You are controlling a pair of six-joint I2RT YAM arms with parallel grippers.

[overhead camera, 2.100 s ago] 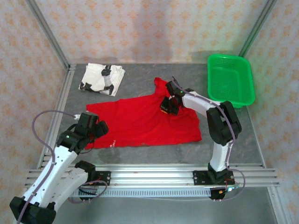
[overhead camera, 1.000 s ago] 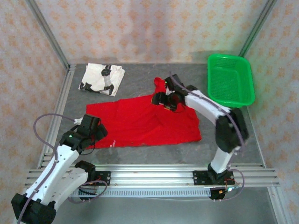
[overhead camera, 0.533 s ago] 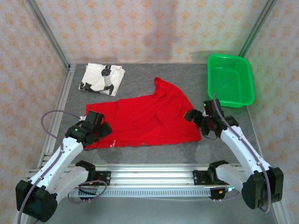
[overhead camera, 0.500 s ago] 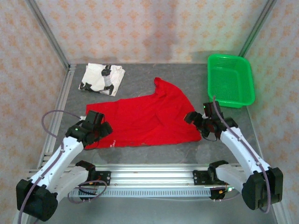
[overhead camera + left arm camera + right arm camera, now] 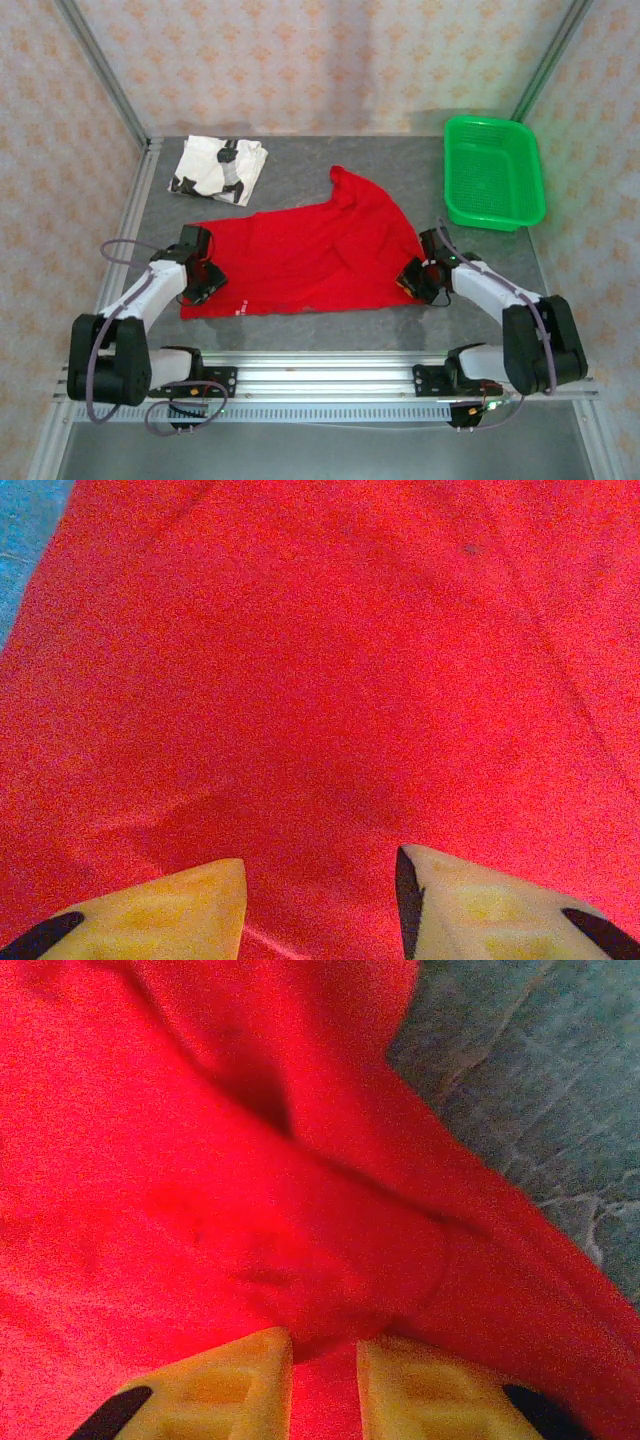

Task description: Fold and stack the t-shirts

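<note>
The red t-shirt (image 5: 310, 255) lies spread on the grey table, one sleeve pointing toward the back. The white t-shirt (image 5: 220, 170) with black markings sits folded at the back left. My left gripper (image 5: 200, 280) is low over the red shirt's near left corner; in the left wrist view its fingertips (image 5: 320, 900) stand apart with flat red cloth (image 5: 320, 680) between them. My right gripper (image 5: 412, 280) is at the shirt's near right corner. In the right wrist view its jaws (image 5: 325, 1380) are nearly together, closing over red cloth (image 5: 340, 1270), not yet pinching it.
A green plastic basket (image 5: 495, 175) stands at the back right, apart from the shirts. Metal frame posts run up both back corners. An aluminium rail (image 5: 320, 375) crosses the near edge. Bare grey table (image 5: 540, 1080) shows just right of the red shirt's near right corner.
The right arm left the sleeve near the back and swung down to the near right corner, its jaws closing on cloth. The left gripper moved onto the near left corner and narrowed.
</note>
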